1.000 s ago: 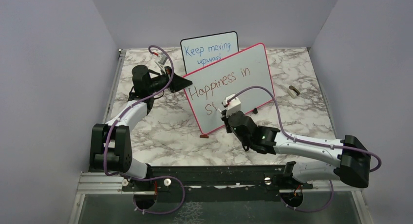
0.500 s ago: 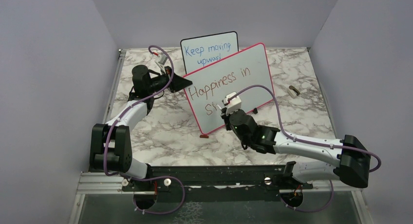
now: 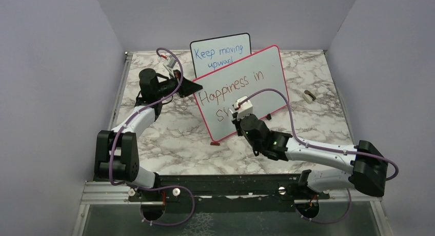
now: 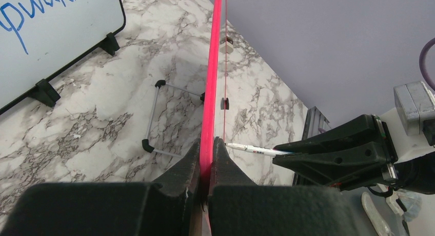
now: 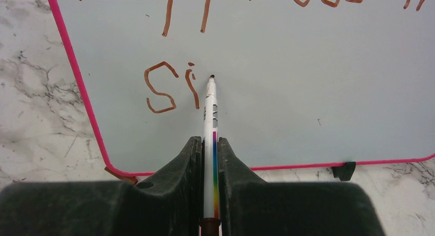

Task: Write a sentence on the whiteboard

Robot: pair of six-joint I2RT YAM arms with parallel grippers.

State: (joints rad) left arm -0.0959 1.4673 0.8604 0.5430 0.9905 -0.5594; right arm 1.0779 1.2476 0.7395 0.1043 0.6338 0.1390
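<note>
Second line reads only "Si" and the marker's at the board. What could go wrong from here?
1. The whiteboard is steadied by the left hand pinching its pink edge; marker pressure could make it slip or pivot.
2. The marker tip sits close beside the "Si"; the next letter may crowd it.
3. The marker sticks out well past the right hand, so strokes might wobble.

Two boards: one pink-framed whiteboard (image 3: 268, 90) and one black-framed board (image 3: 199, 66). One marker (image 5: 210, 118). Two grippers: the left gripper (image 4: 207, 143) and the right gripper (image 5: 208, 141). The sentence (image 3: 231, 87) counts two whole words and two further letters; the blue writing (image 3: 219, 52) three words. One small pale object (image 3: 308, 96), perhaps a cap, at the right
</note>
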